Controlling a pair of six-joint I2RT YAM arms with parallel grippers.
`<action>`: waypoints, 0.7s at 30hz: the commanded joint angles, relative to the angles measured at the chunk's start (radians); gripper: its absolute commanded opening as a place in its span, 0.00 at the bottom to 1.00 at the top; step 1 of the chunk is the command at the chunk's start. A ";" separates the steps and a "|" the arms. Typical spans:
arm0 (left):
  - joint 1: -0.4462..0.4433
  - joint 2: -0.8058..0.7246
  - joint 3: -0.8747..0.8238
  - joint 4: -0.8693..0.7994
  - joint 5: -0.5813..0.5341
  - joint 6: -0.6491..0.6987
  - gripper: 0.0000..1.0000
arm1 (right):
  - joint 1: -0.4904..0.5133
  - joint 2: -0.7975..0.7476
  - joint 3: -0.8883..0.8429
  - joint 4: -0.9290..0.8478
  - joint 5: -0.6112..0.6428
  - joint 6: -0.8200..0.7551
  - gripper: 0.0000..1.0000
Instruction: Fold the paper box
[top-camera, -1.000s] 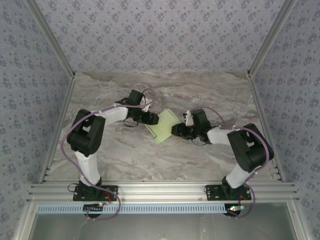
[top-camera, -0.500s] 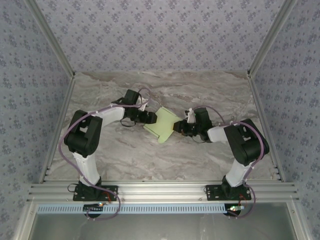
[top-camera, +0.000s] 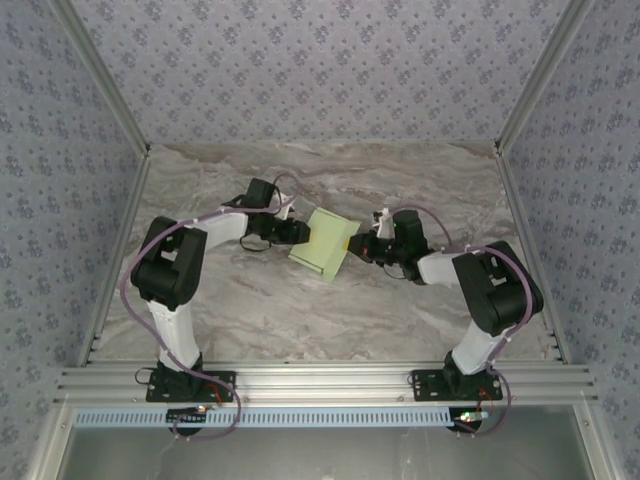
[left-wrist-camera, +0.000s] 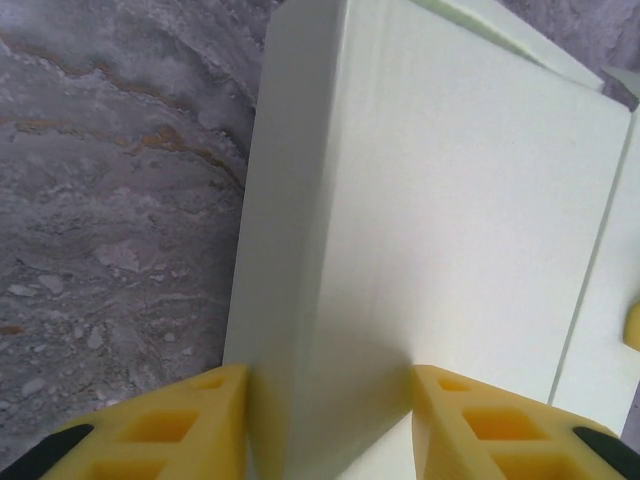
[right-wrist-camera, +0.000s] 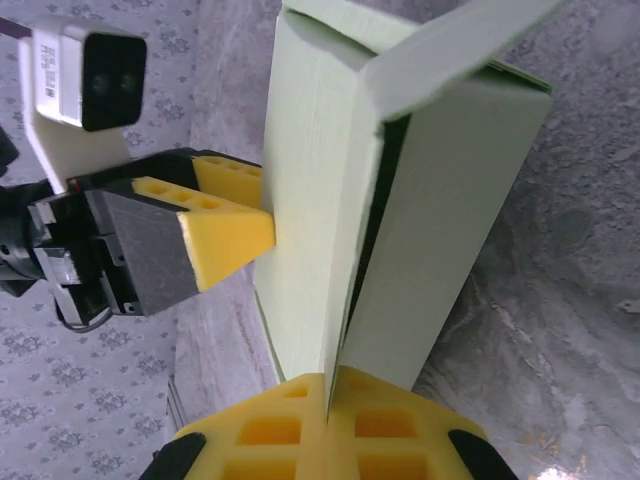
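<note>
- The paper box (top-camera: 325, 243) is near the middle of the table (top-camera: 250, 320), a little toward the far edge, between the two grippers. I cannot tell if it touches the marble.
- By its shape, I judge most of the folding done: the card already makes a flat rectangular body with sharp creases and closed long walls.
- What seems left is one end. In the right wrist view a flap (right-wrist-camera: 440, 50) stands out open there, and a dark gap beside it shows the hollow inside. This end needs to be tucked and closed.
- The left gripper (top-camera: 297, 232) is clamped on the box, with one yellow finger on each side of its near end.
- The right gripper (right-wrist-camera: 328, 400) is almost fully closed and pinches a thin card panel of the box.
- For room, bare marble lies on all sides, and the table edges and the side walls (top-camera: 60, 200) are well apart from the box.
- The tight place is between the grippers themselves, which are near each other with the box between them. Turning the flap would need care around the left gripper's finger.
</note>
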 joint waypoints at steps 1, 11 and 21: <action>-0.015 -0.036 -0.037 -0.004 0.112 -0.032 0.42 | 0.002 -0.064 -0.002 0.079 -0.008 0.004 0.04; -0.015 -0.006 -0.042 -0.017 0.113 -0.024 0.47 | 0.011 -0.130 -0.035 0.041 -0.007 -0.011 0.02; -0.016 0.022 -0.022 -0.051 0.097 -0.005 0.55 | 0.011 -0.162 -0.043 0.004 0.010 -0.018 0.02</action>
